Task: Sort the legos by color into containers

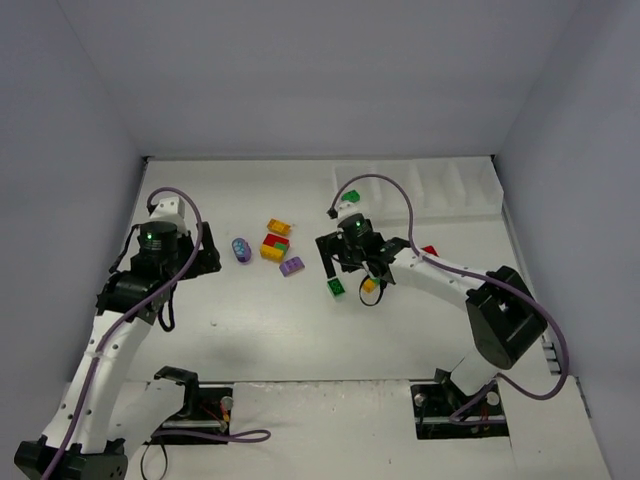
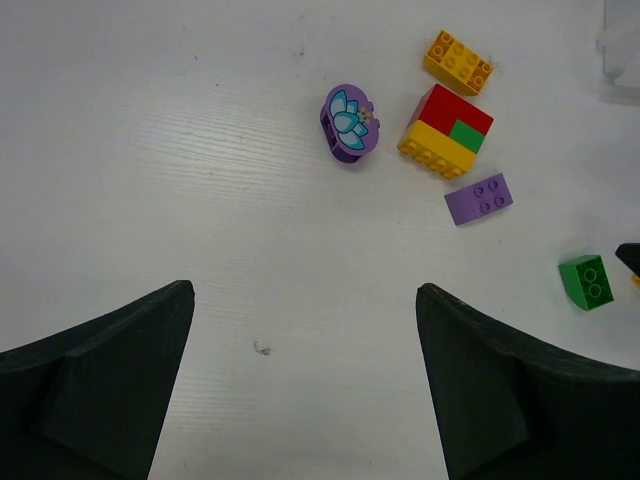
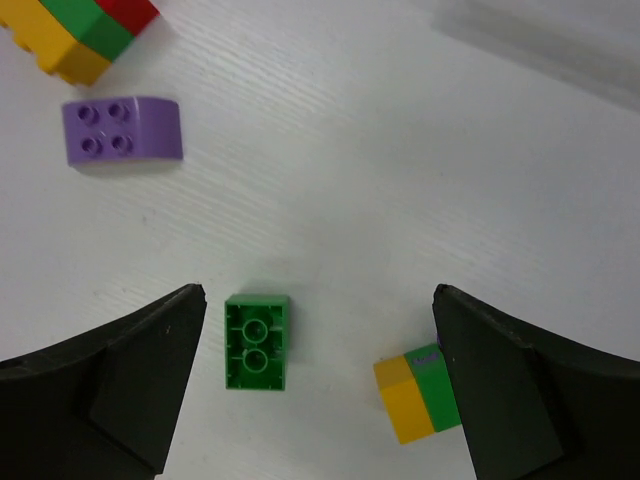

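White tray (image 1: 450, 212) sat at table's 1 o'clock, boxed green brick (image 1: 350, 196) in its leftmost cell. Left gripper (image 2: 305, 300) and right gripper (image 3: 318, 330) both gaped, empty. Red-yellow-green clump (image 2: 447, 131) at left's 1 o'clock. Loose green brick (image 3: 257, 342) lay between right's fingers, 9 o'clock of yellow-green pair (image 3: 417, 392).

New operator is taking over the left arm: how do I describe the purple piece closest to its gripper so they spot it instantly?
Look at the loose bricks in the middle of the table. The purple piece is the leftmost one, nearest the left gripper. Unlike the four-stud purple brick nearby, it is oval and carries a blue-and-white flower print.
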